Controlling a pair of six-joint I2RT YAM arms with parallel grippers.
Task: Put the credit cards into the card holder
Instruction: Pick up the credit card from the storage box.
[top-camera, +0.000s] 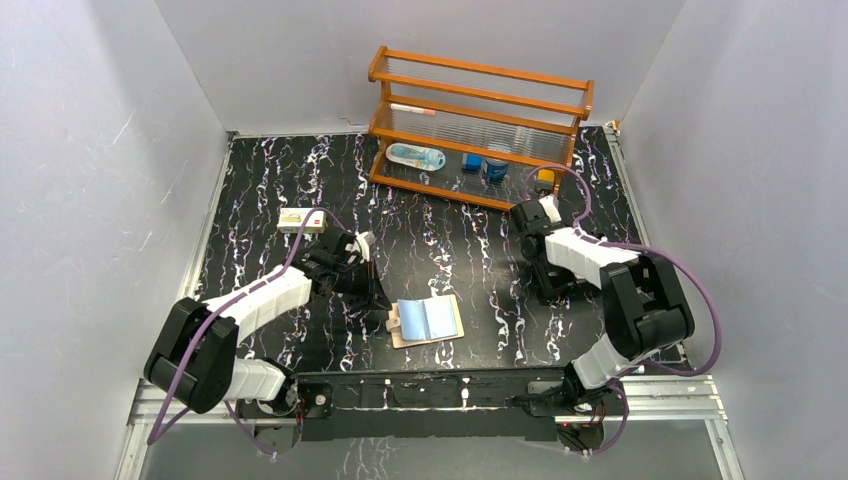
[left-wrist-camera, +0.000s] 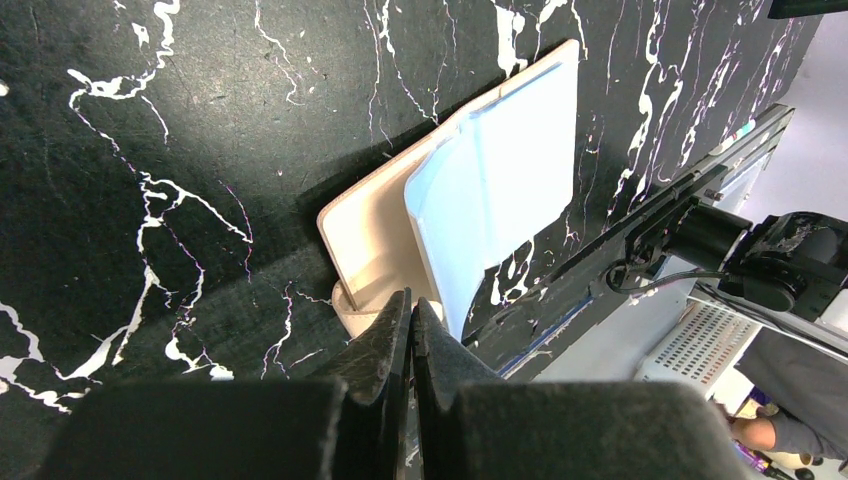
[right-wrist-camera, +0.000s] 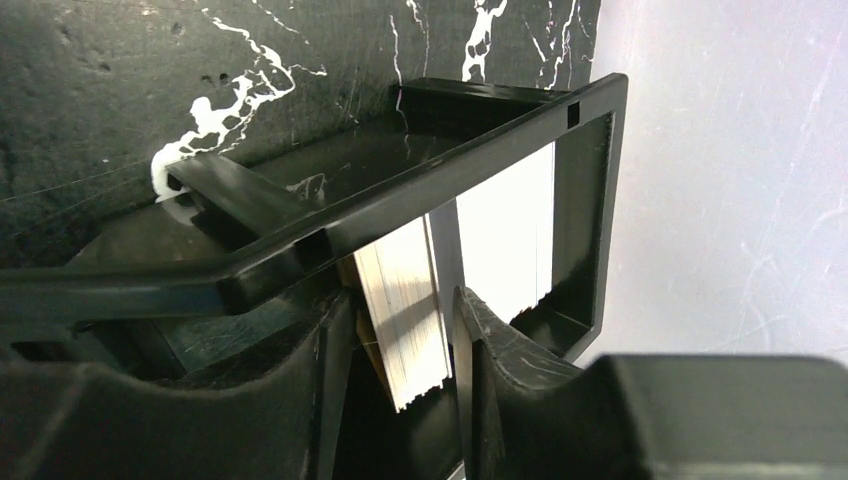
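Pressed together, the left gripper (left-wrist-camera: 410, 318) hovers over the tan wallet (left-wrist-camera: 365, 235) at its corner; a light blue folded sheet lies on it, lengthwise ahead. Well right of the wallet, the right gripper (right-wrist-camera: 402, 300) straddles a stack of pale cards (right-wrist-camera: 400, 345), grip unclear.

Wooden rack (top-camera: 480, 125), three tiers, seen at upper centre, stood on black white-veined surface (top-camera: 440, 240). Blue-white bottle (top-camera: 416, 156) laid flat on lowest shelf, left part. Two small blue items (top-camera: 483, 166) placed right of it; yellow item (top-camera: 545, 177) at shelf's right end. Slim pale stick (top-camera: 412, 108) laid on middle shelf. Small white-yellow box (top-camera: 301, 220) seen left of centre, on surface.
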